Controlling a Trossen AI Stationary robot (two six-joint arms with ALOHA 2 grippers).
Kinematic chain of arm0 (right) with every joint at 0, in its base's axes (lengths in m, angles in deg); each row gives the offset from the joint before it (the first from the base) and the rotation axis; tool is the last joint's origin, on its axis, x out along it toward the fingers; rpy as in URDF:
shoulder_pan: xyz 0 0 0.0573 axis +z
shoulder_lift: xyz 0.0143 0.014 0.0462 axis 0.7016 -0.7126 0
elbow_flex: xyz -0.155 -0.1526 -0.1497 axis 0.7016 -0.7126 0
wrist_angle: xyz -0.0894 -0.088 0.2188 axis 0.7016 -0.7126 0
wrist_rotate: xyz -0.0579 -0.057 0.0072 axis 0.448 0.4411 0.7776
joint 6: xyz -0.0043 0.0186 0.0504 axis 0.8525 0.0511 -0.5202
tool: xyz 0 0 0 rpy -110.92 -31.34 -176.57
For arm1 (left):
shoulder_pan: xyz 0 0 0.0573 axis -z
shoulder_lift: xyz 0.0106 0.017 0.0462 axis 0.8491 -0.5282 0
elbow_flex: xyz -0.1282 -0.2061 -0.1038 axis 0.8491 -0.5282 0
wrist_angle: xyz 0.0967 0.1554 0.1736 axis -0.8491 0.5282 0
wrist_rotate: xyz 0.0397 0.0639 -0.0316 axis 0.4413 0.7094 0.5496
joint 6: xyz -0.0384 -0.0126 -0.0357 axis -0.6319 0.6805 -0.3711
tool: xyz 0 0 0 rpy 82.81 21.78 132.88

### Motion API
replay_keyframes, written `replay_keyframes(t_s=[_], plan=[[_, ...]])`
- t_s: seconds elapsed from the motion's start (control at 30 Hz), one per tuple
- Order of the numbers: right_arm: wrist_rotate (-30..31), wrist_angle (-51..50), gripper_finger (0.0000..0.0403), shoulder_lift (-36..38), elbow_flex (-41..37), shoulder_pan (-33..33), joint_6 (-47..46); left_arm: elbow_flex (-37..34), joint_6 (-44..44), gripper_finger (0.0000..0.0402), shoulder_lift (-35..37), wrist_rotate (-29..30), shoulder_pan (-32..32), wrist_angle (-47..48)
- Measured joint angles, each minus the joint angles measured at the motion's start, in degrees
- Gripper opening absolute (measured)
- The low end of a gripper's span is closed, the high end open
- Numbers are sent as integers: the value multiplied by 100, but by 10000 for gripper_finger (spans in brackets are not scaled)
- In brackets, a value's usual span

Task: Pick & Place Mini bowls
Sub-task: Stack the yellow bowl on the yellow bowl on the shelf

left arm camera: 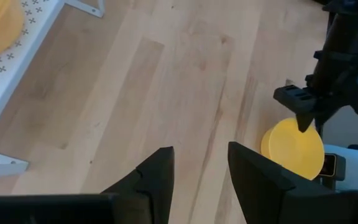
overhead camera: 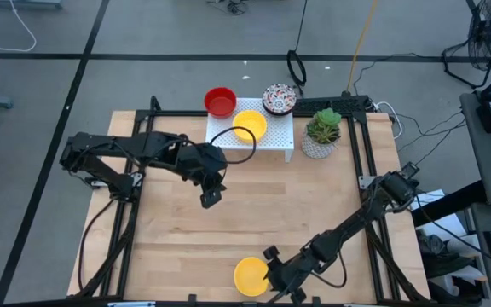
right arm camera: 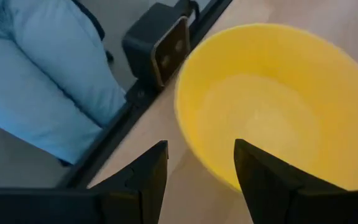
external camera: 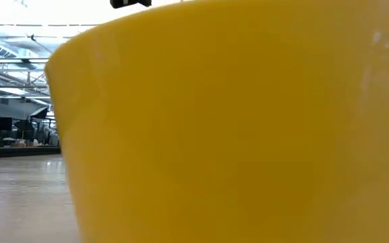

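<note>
A plain yellow mini bowl (overhead camera: 251, 275) stands upright on the table at the near edge; it fills the low view (external camera: 235, 135). My right gripper (overhead camera: 273, 275) is open just to its right, with the bowl's rim (right arm camera: 194, 146) in front of the gap between the fingers (right arm camera: 197, 180). My left gripper (overhead camera: 209, 199) is open and empty above the table's middle (left arm camera: 201, 174). A second yellow bowl (overhead camera: 250, 126), a red bowl (overhead camera: 220, 101) and a floral bowl (overhead camera: 279, 99) sit on a white rack (overhead camera: 280, 141) at the far side. My right gripper is open at the near yellow bowl's rim (right arm camera: 241, 186), slanting down from the table's right. Whether a finger touches the rim I cannot tell. The bowl stands with its base on the table.
A white pot with a green plant (overhead camera: 322, 132) stands to the right of the rack. A small black camera box (right arm camera: 160, 50) sits at the table's near edge beside the bowl. Light-blue cloth (right arm camera: 42, 81) shows beyond that edge. Bare wood (overhead camera: 297, 205) lies between the arms.
</note>
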Motion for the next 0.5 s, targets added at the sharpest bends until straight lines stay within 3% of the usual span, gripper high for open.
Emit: replay_keyframes(t_s=[0.33,0.5], plan=[[214,-49,169,4,0,1,1559,0,24,152,0,208,-7,4],[738,-294,141,6,-4,0,2435,0,158,152,0,224,-9,5]])
